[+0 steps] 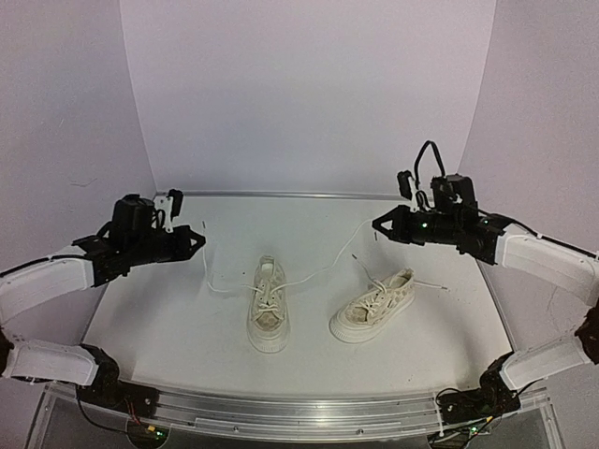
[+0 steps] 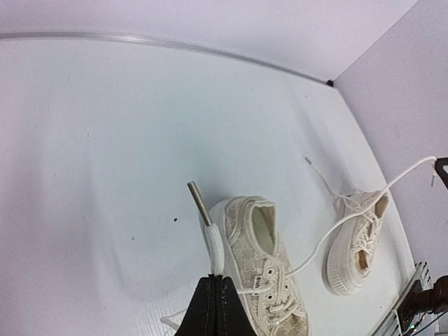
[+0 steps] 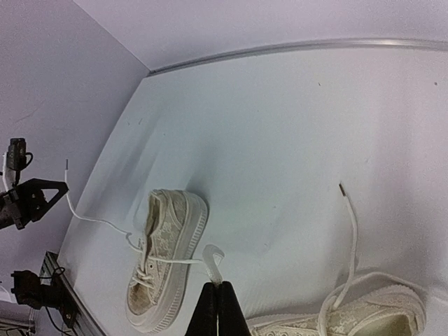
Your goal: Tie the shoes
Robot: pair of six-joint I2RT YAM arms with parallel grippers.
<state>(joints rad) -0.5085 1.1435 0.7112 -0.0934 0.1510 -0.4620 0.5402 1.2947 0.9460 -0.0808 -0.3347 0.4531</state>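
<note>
Left gripper [image 1: 198, 240] and right gripper [image 1: 378, 225] are each clamped shut on one end of the lace [image 1: 329, 266] of the left shoe [image 1: 268, 318] standing mid-worktop [image 1: 159, 327], so pulling outward could drag or tip that light shoe, or let the thin lace slip free.

- Soft, even light from overhead, faintly violet.
- Faint shadows sit beside the shoes [image 1: 269, 318] on the table [image 1: 168, 318].
- Wrist views bend at the edges.

On the flat white bench [image 1: 159, 318], one cream low-top canvas sneaker [image 1: 269, 316] lies right of the left tool [image 1: 198, 240], the second sneaker [image 1: 372, 307] before the right tool [image 1: 377, 225]; the first's thin white lace [image 1: 323, 269] reaches both tools.
</note>
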